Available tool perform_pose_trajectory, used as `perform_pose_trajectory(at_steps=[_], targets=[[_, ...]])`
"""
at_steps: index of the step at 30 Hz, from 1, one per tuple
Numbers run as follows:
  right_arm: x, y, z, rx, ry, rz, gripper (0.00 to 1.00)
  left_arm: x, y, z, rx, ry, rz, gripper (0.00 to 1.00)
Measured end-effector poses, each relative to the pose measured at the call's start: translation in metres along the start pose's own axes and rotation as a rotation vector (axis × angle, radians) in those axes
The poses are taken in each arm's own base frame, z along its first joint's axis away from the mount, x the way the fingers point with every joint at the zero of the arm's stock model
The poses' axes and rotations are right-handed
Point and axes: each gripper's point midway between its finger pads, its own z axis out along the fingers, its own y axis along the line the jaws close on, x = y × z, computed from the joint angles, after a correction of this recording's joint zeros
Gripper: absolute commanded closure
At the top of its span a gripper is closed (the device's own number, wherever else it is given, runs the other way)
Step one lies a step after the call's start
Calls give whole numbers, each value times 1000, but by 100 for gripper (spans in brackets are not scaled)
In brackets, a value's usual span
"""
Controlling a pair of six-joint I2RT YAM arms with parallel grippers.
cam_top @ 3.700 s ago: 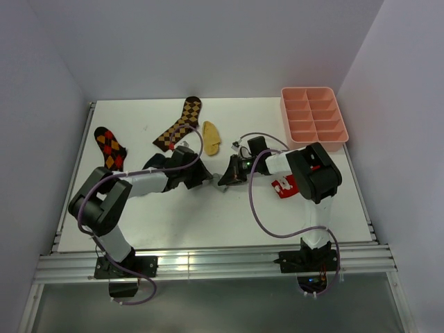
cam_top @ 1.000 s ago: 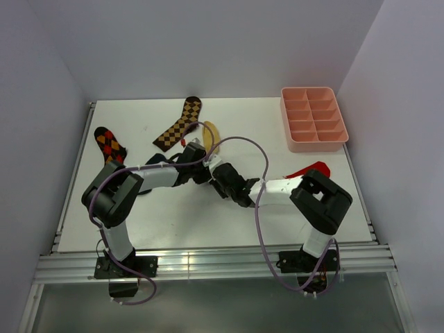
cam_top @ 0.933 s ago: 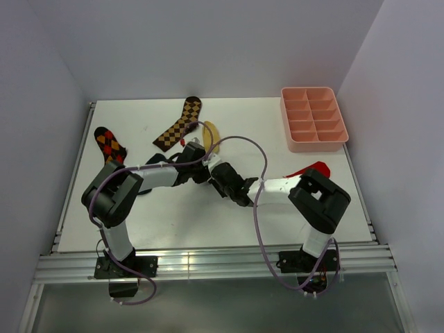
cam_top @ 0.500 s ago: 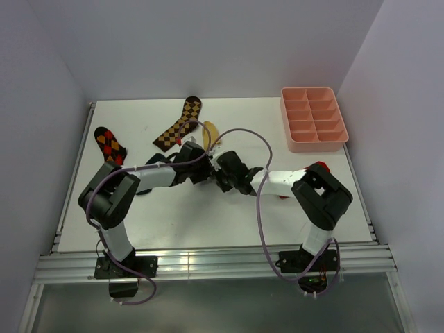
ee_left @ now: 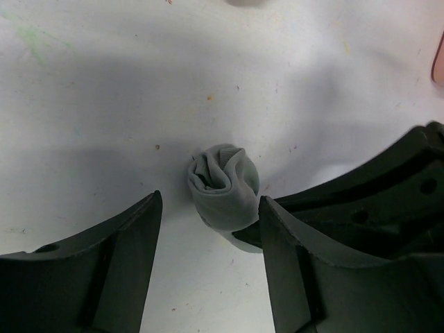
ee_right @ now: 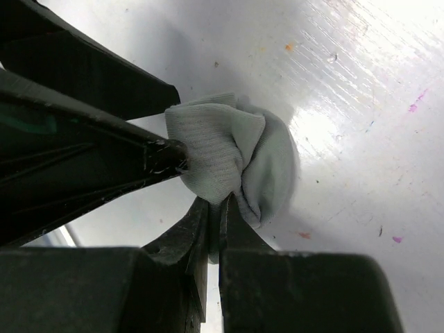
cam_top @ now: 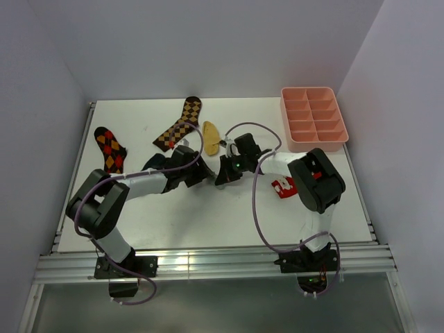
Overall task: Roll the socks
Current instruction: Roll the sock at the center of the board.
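Sock (ee_left: 223,186) grey, rolled, well inside table (cam_top: 208,222) edges | left claw (ee_left: 208,211) wide astride | right claw (ee_right: 214,211) pinching it

The rolled grey cloth sock (ee_left: 223,187) sits on the white table (cam_top: 173,215) between the jaws of the left gripper (ee_left: 208,201), its edge pinched by the right gripper (ee_right: 215,208) at its right. Directly behind the grey sock lies the mustard yellow ankle sock (cam_top: 211,137). Behind-left is the brown checkered long sock (cam_top: 179,125), and far left the black-and-orange argyle sock (cam_top: 111,148). To the right lies the red sock with white trim (cam_top: 283,186), and behind-right the pink plastic compartment tray (cam_top: 313,118).

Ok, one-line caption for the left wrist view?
Open left end effector straddles the rolled grey sock on the white table.
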Motion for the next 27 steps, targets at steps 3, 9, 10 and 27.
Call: perform_pose_trajectory(at_steps=[3, 9, 10, 27], targets=[[0, -1, 0, -56, 22, 58, 100, 0, -2, 1, 17, -4, 0, 38], [0, -3, 1, -139, 56, 157, 100, 0, -8, 1, 59, -12, -2, 41], [0, -3, 1, -151, 62, 169, 100, 0, -8, 2, 64, -13, -3, 41], [4, -5, 2, -221, 95, 278, 100, 7, -6, 22, 87, 4, -27, 48]])
